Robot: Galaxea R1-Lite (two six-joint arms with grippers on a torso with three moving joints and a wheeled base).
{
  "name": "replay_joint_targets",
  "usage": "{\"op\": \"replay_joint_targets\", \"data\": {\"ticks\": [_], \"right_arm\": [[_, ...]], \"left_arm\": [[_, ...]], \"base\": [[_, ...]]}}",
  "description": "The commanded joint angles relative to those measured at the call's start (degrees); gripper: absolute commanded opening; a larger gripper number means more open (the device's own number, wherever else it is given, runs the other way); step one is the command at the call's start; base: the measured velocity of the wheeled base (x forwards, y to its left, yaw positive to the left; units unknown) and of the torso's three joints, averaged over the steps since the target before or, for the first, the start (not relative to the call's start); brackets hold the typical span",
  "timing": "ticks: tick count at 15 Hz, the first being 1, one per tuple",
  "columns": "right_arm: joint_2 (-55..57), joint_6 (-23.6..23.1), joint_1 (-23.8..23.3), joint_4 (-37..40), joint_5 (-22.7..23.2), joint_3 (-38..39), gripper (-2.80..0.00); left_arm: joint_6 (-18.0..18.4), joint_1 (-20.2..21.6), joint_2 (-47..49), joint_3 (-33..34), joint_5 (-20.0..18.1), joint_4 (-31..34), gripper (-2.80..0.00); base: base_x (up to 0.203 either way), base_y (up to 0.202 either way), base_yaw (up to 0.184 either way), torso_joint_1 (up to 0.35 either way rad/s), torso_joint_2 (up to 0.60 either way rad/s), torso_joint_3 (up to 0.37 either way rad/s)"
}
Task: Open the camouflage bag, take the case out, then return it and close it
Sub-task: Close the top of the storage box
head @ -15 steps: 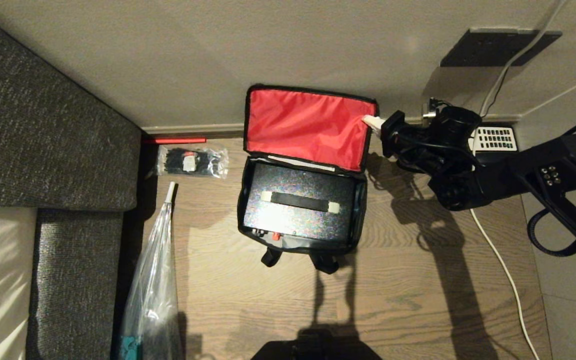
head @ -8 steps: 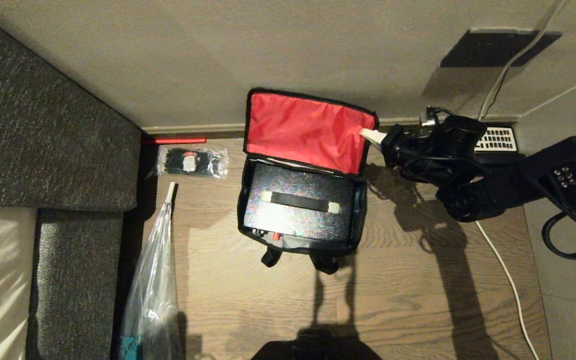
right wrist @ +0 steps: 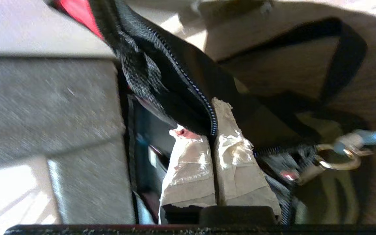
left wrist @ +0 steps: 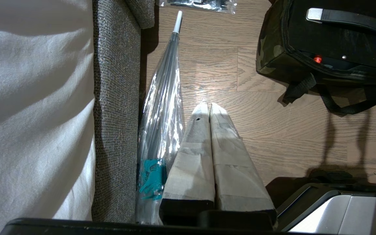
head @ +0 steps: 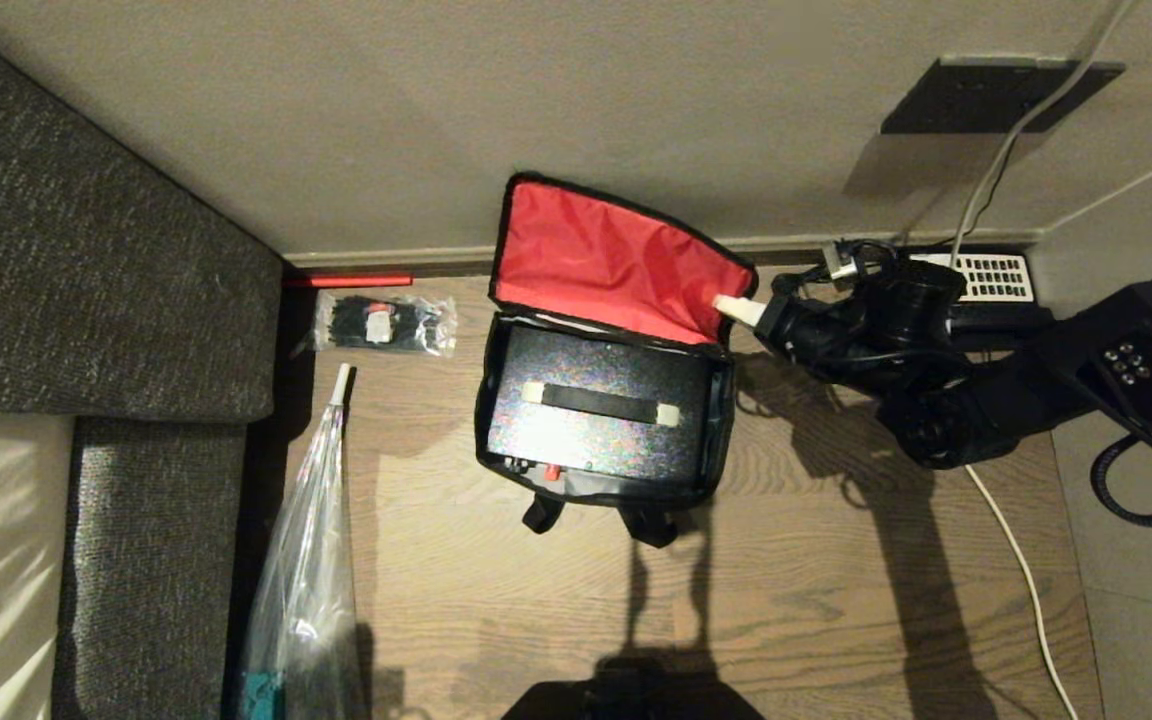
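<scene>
While right pincer [head: 728, 304] pinches lid edge [right wrist: 188, 88], bag [head: 816, 600] lies open.

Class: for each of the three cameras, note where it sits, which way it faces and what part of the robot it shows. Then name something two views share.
Head view: on the robot's head, facing down at the open camouflage bag on the floor; the right arm shows.
Left wrist view: behind the left claw, shut, hanging over the wooden floor beside a clear umbrella.
Right wrist view: behind the right claw, pinching the lid's zipper edge.
Shared: head and left wrist views both show the case inside the bag.
</scene>
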Motion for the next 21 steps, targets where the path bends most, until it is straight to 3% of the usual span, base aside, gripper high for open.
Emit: {"op": "replay_joint_targets", "data": {"ticks": [1,7,10,15,21], "right_arm": [[-0.1,-0.5,0.1,-0.3,0.3,0.6,-2.8],[-1.3,-9.8,0.1,-0.5,3.1,4.0,-2.8],[-3.9,-12.4,0.1,-1.2,9.1,9.9,-2.8],[-5.9,-17.6,0.1,-2.6,12.5,16.4,-2.8],[-7.0,-22.7,0.4,-2.1,13.3,21.1,-2.8]], "left_arm": [[0.0,0.0,-0.1,0.2,0.0,0.0,-2.8],[0.0,0.0,-0.1,0.2,0.1,0.0,-2.8],[0.0,0.0,-0.1,0.2,0.1,0.0,-2.8],[0.0,0.0,-0.1,0.2,0.0,0.0,-2.8],[0.0,0.0,-0.1,0.2,0.1,0.0,-2.8]], "base": [[0.0,0.0,0.0,0.0,0.0,0.0],[0.0,0.0,0.0,0.0,0.0,0.0],[0.0,0.0,0.0,0.0,0.0,0.0],[0.0,0.0,0.0,0.0,0.0,0.0],[0.0,0.0,0.0,0.0,0.0,0.0]]}}
